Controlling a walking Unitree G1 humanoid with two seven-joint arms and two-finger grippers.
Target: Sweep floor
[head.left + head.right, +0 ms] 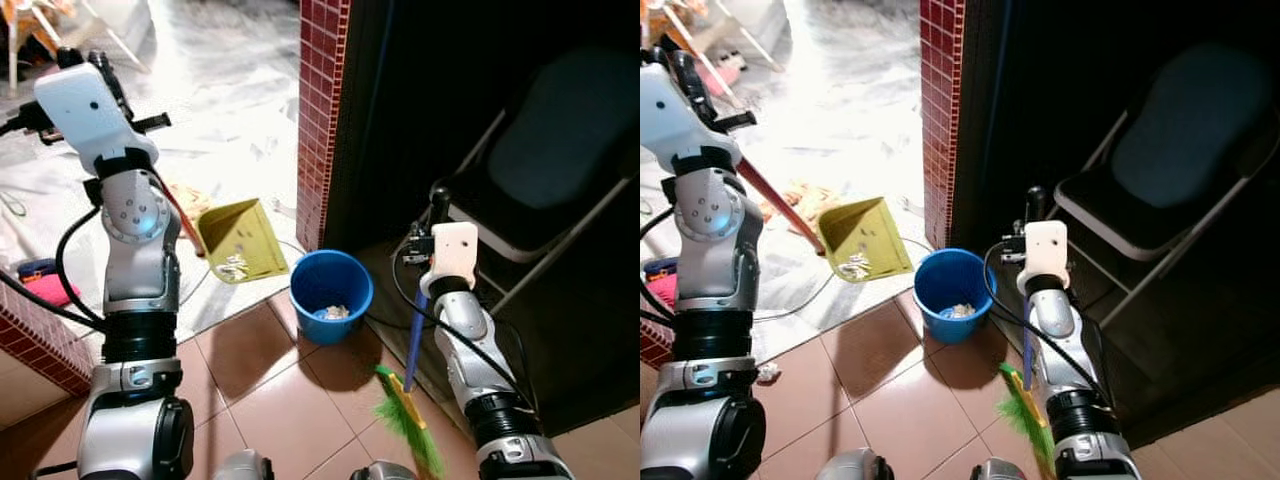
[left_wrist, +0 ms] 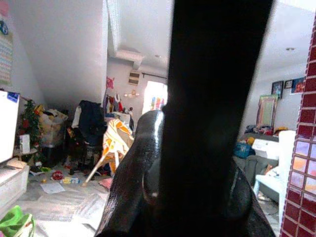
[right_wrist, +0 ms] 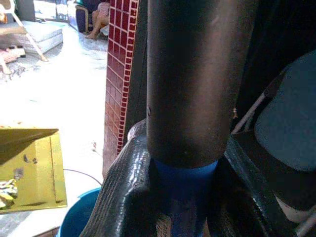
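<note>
My left gripper (image 1: 98, 72), raised at the upper left, is shut on the dark top of the dustpan's long handle (image 2: 212, 98). The handle's red shaft (image 1: 181, 217) runs down to the yellow dustpan (image 1: 240, 238). The pan hangs tilted just left of the blue bucket (image 1: 331, 285) and holds some debris (image 1: 235, 266). Scraps lie in the bucket's bottom. My right gripper (image 1: 437, 208) is shut on the broom's black grip (image 3: 195, 74), above its blue shaft (image 1: 416, 335). The green bristles (image 1: 412, 418) rest on the brown tiles to the right of the bucket.
A red-tiled pillar (image 1: 322, 100) stands right behind the bucket. A dark folding chair (image 1: 550, 165) fills the shaded corner on the right. A low red-tiled wall (image 1: 40, 340) and pink cloth (image 1: 50, 288) lie at the left. A crumpled scrap (image 1: 767, 373) lies on the tiles.
</note>
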